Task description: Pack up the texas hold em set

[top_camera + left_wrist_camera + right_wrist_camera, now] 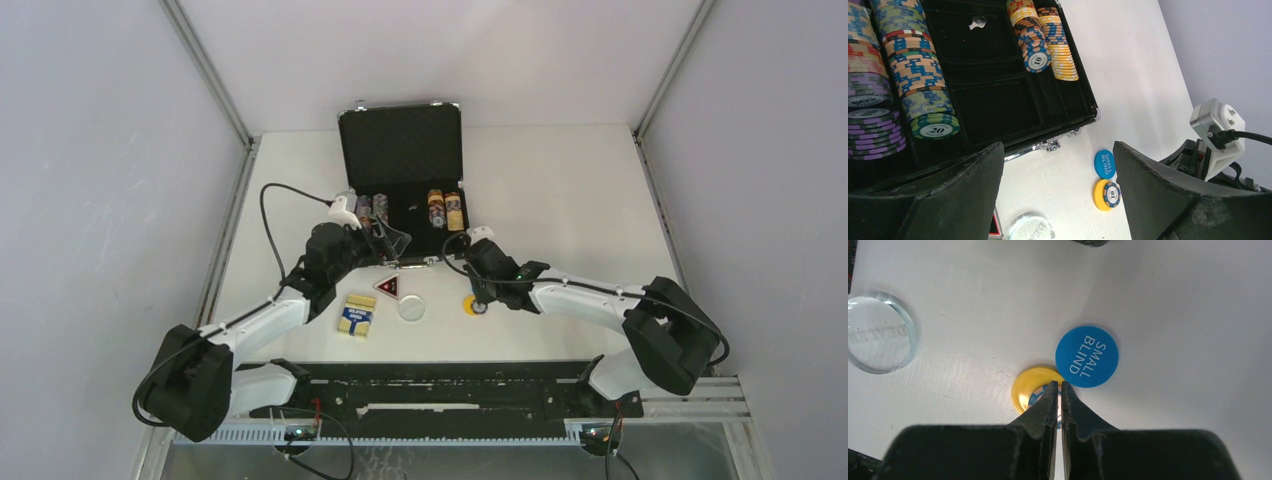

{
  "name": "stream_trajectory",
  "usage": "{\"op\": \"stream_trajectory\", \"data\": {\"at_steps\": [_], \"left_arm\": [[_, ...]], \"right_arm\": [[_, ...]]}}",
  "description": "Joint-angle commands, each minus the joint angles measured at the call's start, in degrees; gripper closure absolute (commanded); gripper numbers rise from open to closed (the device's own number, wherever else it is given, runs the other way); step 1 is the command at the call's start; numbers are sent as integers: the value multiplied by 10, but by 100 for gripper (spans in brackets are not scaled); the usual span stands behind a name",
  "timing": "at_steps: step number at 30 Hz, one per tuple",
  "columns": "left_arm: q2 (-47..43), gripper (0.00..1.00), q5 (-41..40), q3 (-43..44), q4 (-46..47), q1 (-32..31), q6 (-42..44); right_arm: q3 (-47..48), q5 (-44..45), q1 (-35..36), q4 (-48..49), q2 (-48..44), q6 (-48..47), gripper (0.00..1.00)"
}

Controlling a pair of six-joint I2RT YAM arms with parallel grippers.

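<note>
The black silver-edged briefcase (400,150) lies open at the back, with stacks of poker chips (372,210) in its tray; they also show in the left wrist view (918,75). My left gripper (390,240) is open and empty at the case's front edge, its wide-apart fingers (948,195) framing the table. My right gripper (478,300) is shut, its tips (1058,386) right over the yellow disc (1029,389), which has a blue "10" chip (1111,194) lying on it. The blue "SMALL BLIND" disc (1087,356) lies beside it. The clear-white disc (411,308), the triangular token (387,287) and the card box (357,314) lie on the table.
The briefcase's latch and silver front rim (1048,146) stand just in front of my left fingers. The enclosure's walls and metal posts (220,90) bound the table. My right arm's wrist camera housing (1218,125) shows at the right of the left wrist view.
</note>
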Motion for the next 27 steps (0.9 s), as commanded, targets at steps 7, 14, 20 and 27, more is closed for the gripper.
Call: {"op": "stream_trajectory", "data": {"at_steps": [7,14,20,27], "left_arm": [[10,16,17,-1,26,-1,-7],[12,16,21,1,26,-1,-7],[15,16,20,1,26,-1,-7],[18,16,22,3,24,-2,-7]], "right_arm": [[-1,10,18,31,32,29,89],[-6,8,20,41,44,33,90],[-7,7,21,45,40,33,90],[-7,8,23,37,46,33,91]]}}
